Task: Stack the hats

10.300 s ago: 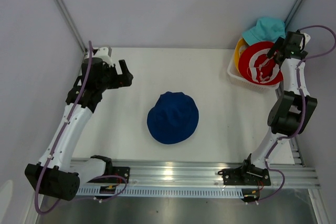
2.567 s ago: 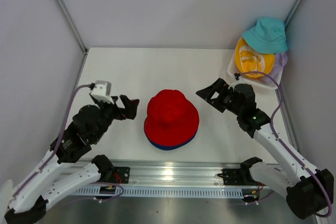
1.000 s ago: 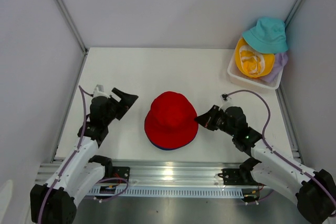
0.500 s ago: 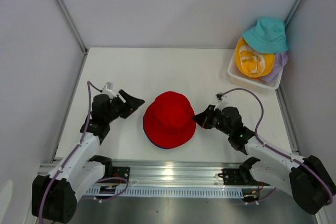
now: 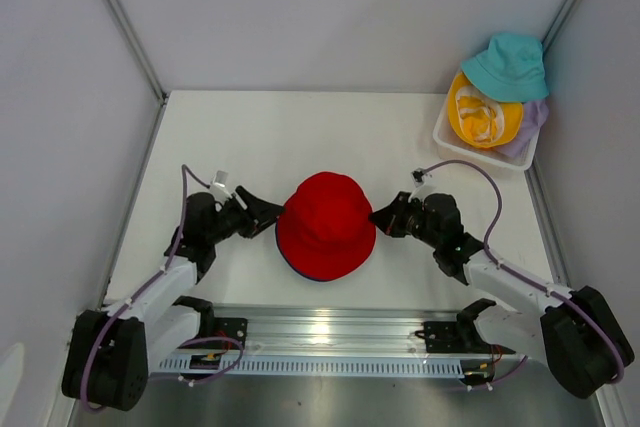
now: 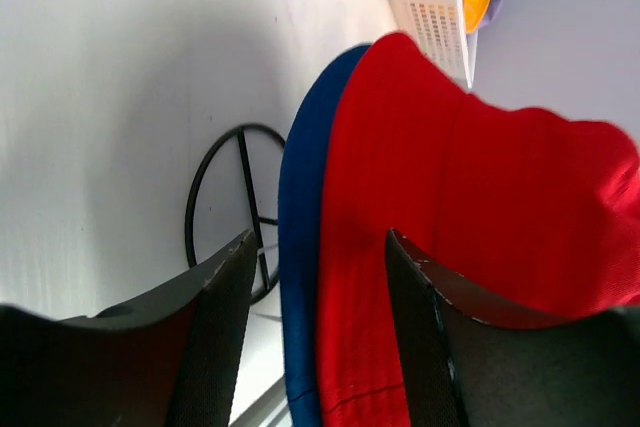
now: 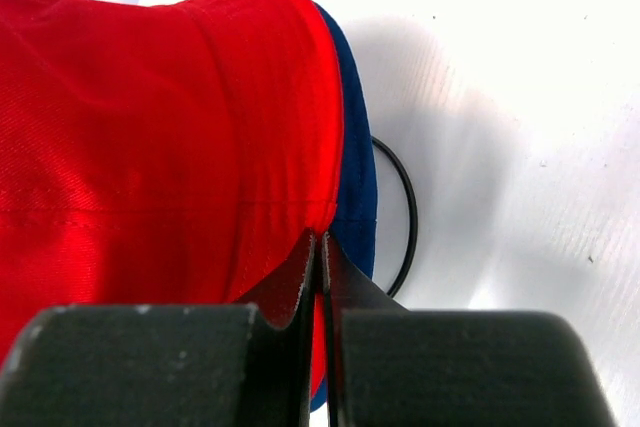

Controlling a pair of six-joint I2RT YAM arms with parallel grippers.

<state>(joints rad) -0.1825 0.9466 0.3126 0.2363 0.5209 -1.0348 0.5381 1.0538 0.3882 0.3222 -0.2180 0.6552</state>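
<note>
A red hat (image 5: 325, 222) sits on a navy hat (image 5: 308, 272) in the middle of the table; only a thin navy rim shows beneath it. My left gripper (image 5: 272, 215) is at the stack's left edge. Its jaws stand apart, with the red brim (image 6: 400, 277) and navy brim (image 6: 300, 277) between them (image 6: 320, 237). My right gripper (image 5: 378, 217) is at the right edge, with its tips (image 7: 322, 237) shut on the red brim (image 7: 200, 127). The navy brim (image 7: 355, 197) lies just beside it. Teal (image 5: 508, 62), yellow (image 5: 480, 117) and lavender (image 5: 535, 122) hats lie in the basket.
A white lattice basket (image 5: 445, 139) stands at the back right corner, also seen in the left wrist view as the basket (image 6: 430, 7). A thin black wire frame (image 6: 240, 157) lies flat under the navy hat and shows on the right side as a black ring (image 7: 408, 207).
My left gripper has slid right to the stack's left brim and its jaws have narrowed. The right gripper has shut on the right brim, and the red hat shifted slightly.
</note>
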